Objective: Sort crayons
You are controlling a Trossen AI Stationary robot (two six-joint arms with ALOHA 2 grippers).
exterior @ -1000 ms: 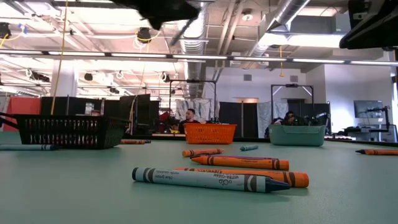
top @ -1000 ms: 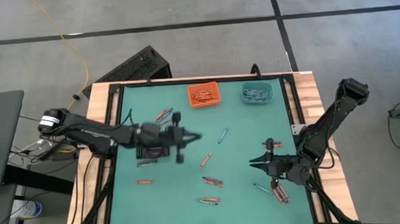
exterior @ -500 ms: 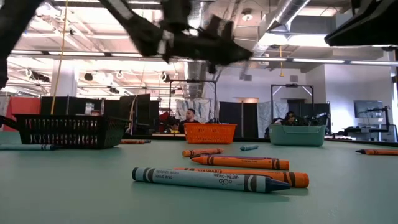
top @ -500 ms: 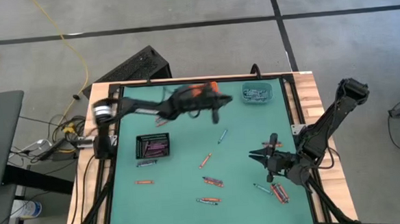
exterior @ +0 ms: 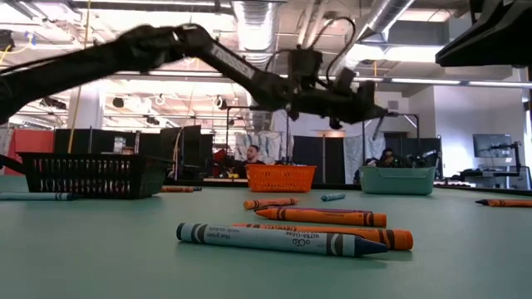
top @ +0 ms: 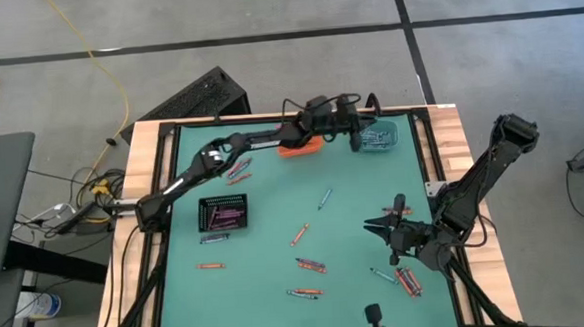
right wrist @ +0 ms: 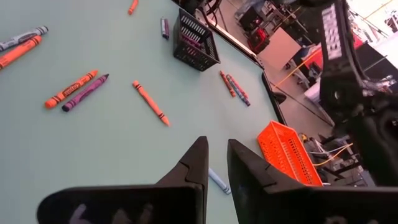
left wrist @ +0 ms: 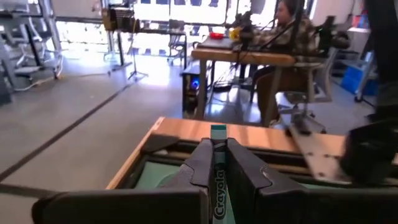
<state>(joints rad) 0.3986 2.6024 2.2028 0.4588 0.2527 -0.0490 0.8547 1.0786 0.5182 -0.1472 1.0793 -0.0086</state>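
Over the green table (top: 277, 254), the left gripper (top: 355, 133), clamped on a teal crayon (left wrist: 218, 169), should centre above the teal bin (top: 376, 135) before releasing, while the right gripper (top: 374, 228) waits high with nothing between its narrowly parted jaws.

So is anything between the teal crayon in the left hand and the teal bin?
Nothing visible. The left hand holds the teal crayon high at the table's far edge, right beside the teal bin, whose top is open.

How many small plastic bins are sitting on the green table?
3: an orange bin and a teal bin at the far edge, partly under the left arm, and a black bin nearer the left side.
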